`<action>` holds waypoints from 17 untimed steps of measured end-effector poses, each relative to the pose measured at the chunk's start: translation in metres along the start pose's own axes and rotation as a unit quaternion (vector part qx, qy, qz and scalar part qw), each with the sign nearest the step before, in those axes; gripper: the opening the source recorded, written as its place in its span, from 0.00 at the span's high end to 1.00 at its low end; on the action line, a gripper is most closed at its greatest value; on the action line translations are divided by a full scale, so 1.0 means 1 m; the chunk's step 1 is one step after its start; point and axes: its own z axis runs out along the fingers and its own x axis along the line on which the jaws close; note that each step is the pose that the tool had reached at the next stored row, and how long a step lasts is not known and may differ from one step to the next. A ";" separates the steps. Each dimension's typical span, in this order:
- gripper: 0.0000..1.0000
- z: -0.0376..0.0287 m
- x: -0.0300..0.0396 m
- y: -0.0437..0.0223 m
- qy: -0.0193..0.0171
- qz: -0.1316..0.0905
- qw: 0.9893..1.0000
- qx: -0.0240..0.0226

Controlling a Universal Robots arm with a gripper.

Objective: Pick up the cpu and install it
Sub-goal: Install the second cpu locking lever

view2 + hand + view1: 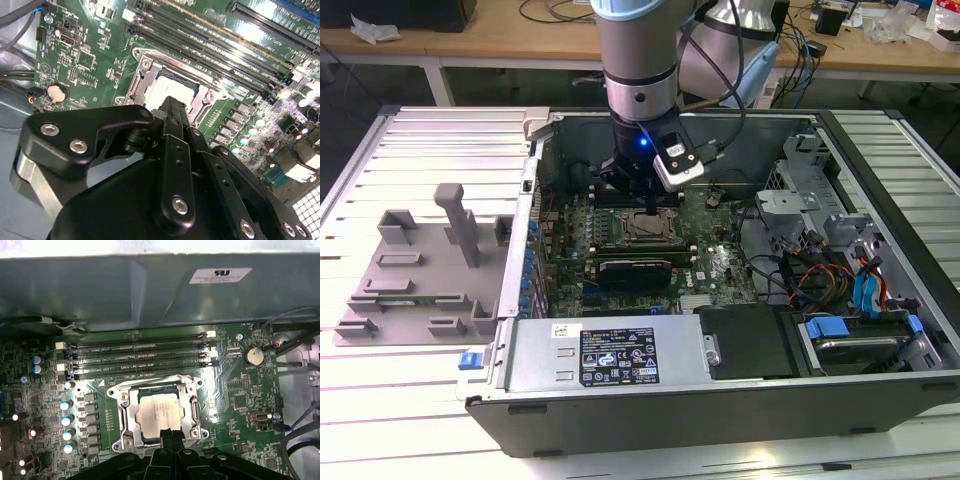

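Cpu (pixel 159 410), square with a silvery-white top plate, is lying flat inside the motherboard socket (pixel 125 415), edges squared to its frame; the tool (pixel 170 434) is hovering closed just above it, gripping nothing.

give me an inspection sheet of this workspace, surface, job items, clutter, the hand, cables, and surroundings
surface: slatted metal table, an open computer case lying on it.
job's things: cpu lies in the motherboard socket, silvery top up.
clutter: grey plastic fixture on the exterior view's left.
hand: hand at the cpu's edge, directly above the socket.
cables: coloured bundles in the case on the exterior view's right; black cables along the arm.
surroundings: wooden benches behind.
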 end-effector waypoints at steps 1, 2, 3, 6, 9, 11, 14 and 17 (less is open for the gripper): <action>0.89 0.0000 -0.0002 -0.0017 0.000 0.000 1.000 0.000; 0.89 -0.0001 -0.0002 -0.0027 0.000 0.000 1.000 0.000; 0.89 -0.0002 -0.0005 -0.0050 0.000 0.000 1.000 0.000; 0.89 -0.0004 -0.0010 -0.0096 0.000 0.000 1.000 0.000; 0.89 -0.0002 -0.0019 -0.0192 0.003 0.000 1.000 0.000; 0.89 0.0001 -0.0022 -0.0226 0.004 0.000 1.000 0.000; 0.89 0.0018 -0.0026 -0.0297 0.009 -0.020 1.000 0.000; 0.89 0.0027 -0.0025 -0.0298 0.010 -0.050 0.999 -0.001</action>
